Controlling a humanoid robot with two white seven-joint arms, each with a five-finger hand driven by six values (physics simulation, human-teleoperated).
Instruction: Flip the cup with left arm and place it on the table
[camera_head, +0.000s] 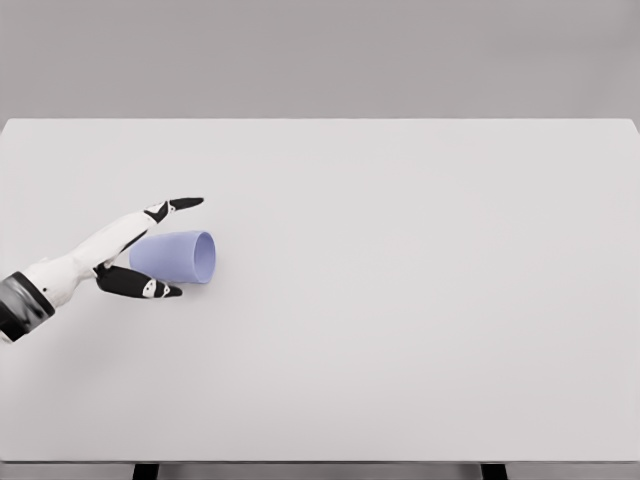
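— Look at the left hand (150, 250): it comes in from the lower left, fingers spread, one long finger (178, 205) stretched above and the thumb (140, 286) low in front, with the cup (177, 256) sitting in the gap between them.

— Has it got hold of it?

— Hard to say from here. The fingers bracket the closed end but they look open rather than clamped; I'd call it about to grasp, not holding.

— And the cup itself?

— Pale blue, lying on its side on the left part of the white table (400, 300), mouth pointing to the right, base tucked towards the palm.

— So what would you want it to do?

— Close evenly on the body near the base, thumb opposite the fingers, so it doesn't roll off sideways. Then lift clear before turning the wrist, and set it down upright without dragging the rim.

— Anything inside it?

— As far as I can see into the mouth, nothing; just the same blue within. So nothing ought to spill.

— The other arm?

— Nowhere to be seen.
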